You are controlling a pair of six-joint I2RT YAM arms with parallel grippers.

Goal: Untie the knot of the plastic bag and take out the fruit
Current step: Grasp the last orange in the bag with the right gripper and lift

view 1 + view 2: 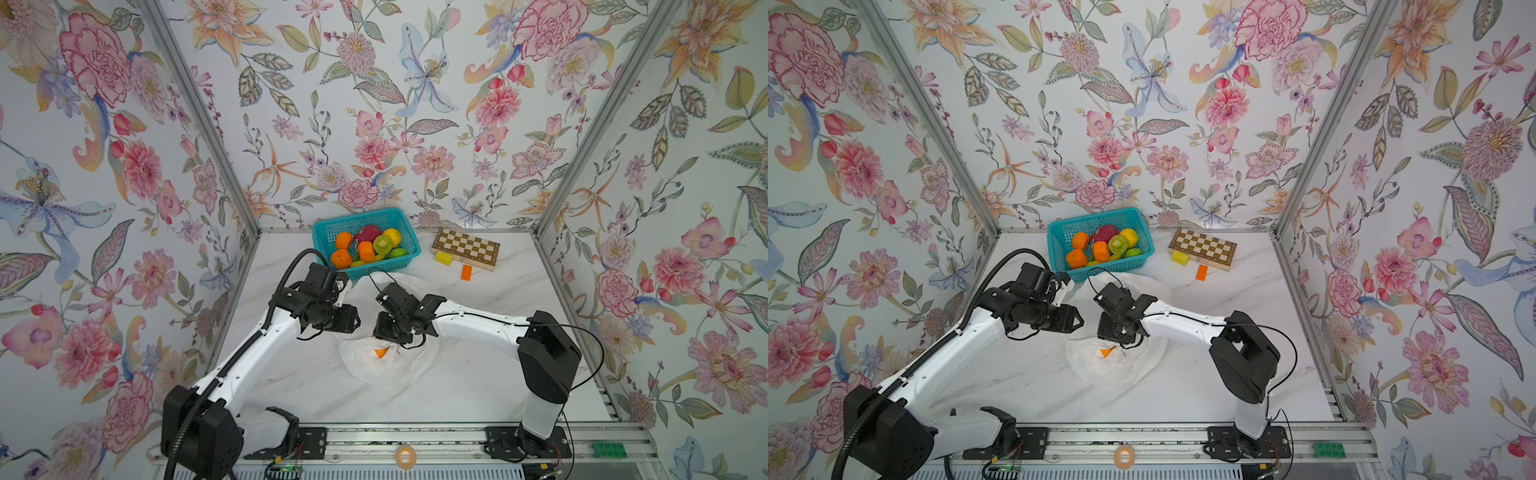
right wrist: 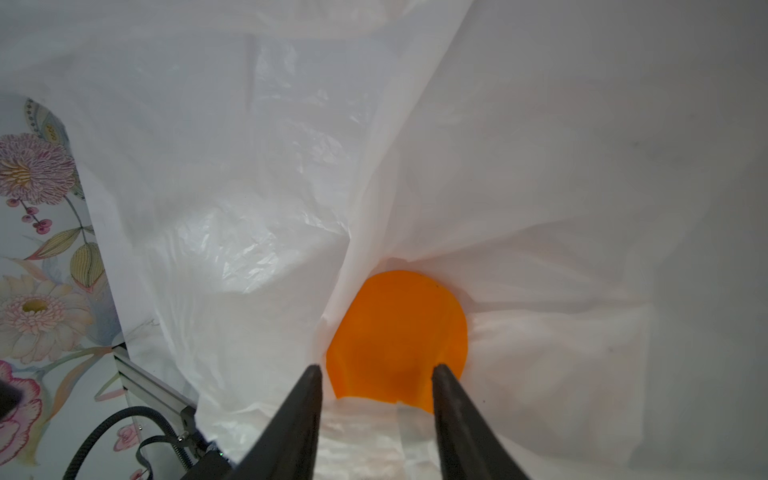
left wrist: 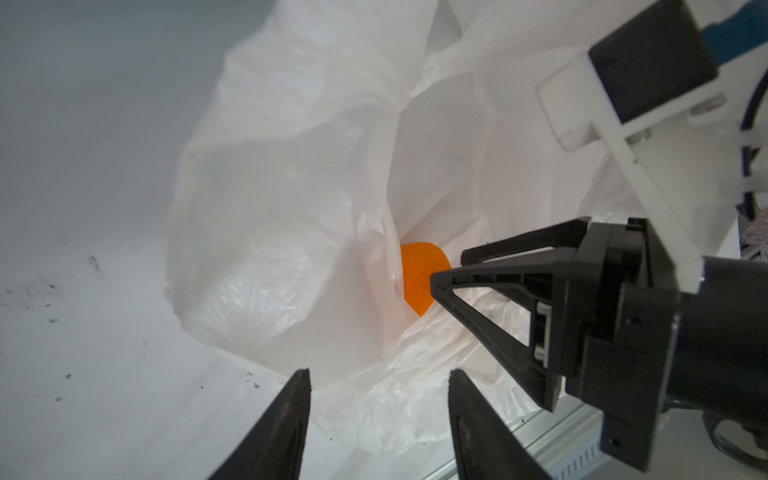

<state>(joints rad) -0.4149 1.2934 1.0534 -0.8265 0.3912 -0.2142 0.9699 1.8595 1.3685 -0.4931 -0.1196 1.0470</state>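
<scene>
A white marbled desk [image 1: 1183, 395] stands between flowered walls. A crumpled white plastic bag [image 1: 1100, 372] lies mid-desk, with one orange fruit [image 1: 1106, 352] showing at its opening. The left pincer [image 1: 1079, 322] hangs just beside the bag. The right pincer [image 1: 1122, 338] points down over the orange fruit. Behind them sit a teal basket [image 1: 1092, 222] holding a pile of fruit [image 1: 1117, 245], a chessboard [image 1: 1202, 248], a yellow block [image 1: 1179, 257] and an orange block [image 1: 1201, 272].
</scene>
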